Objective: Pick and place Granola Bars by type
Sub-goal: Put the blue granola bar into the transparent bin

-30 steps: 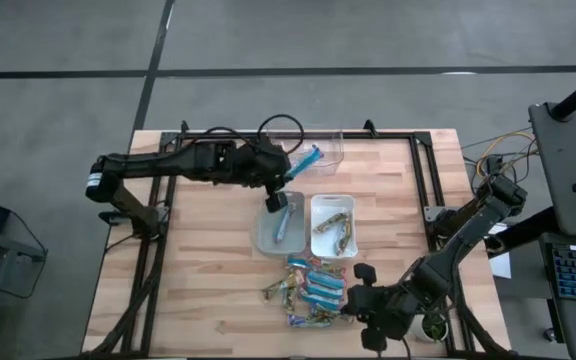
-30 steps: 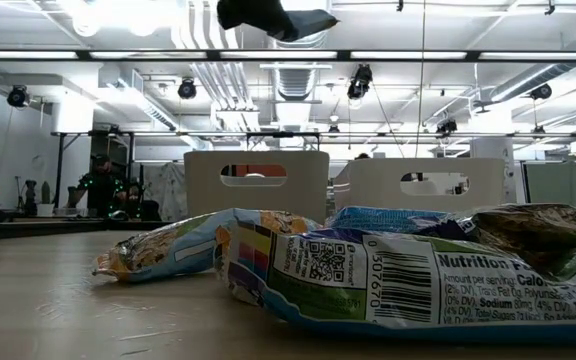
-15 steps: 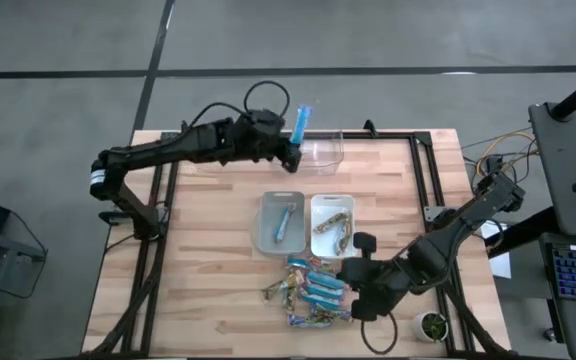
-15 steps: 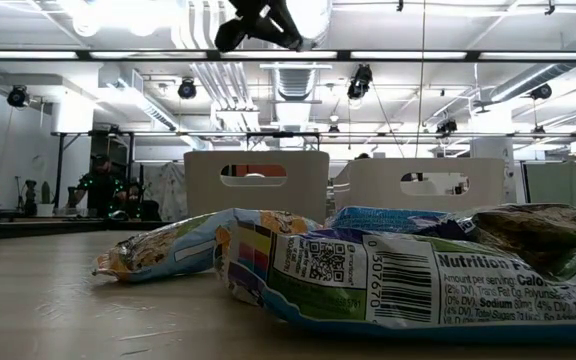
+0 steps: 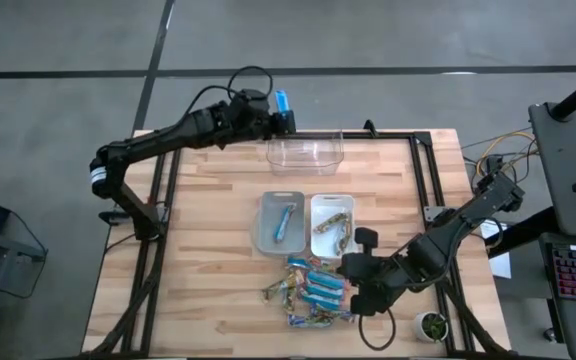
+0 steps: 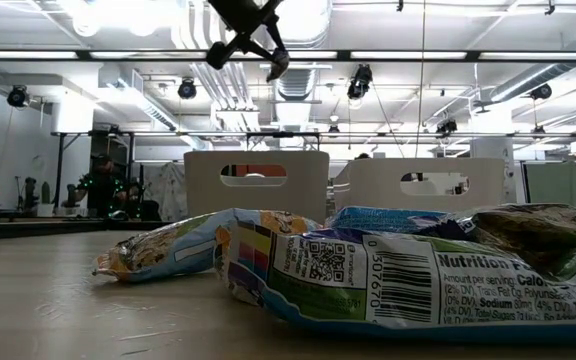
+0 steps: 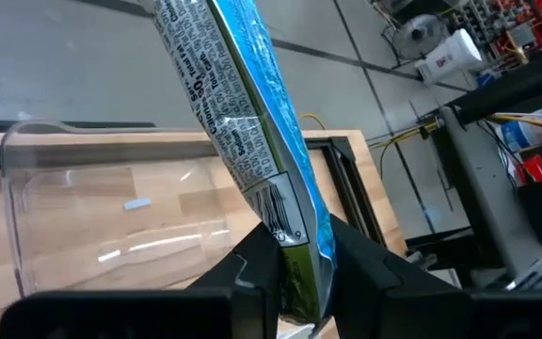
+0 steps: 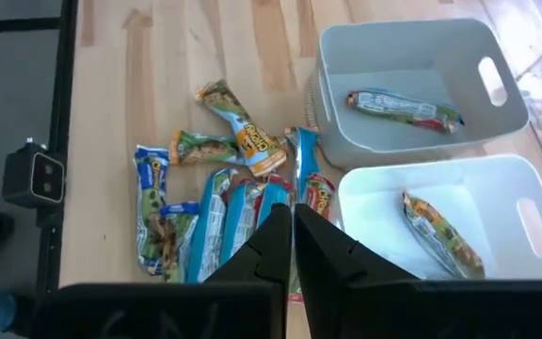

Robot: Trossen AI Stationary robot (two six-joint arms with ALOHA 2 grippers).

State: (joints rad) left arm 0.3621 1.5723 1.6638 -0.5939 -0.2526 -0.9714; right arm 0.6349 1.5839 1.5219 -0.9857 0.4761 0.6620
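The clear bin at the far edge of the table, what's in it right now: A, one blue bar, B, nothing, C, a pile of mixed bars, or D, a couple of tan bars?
B: the clear bin shows only bare wood through it, while the left gripper holds a blue bar beside it.
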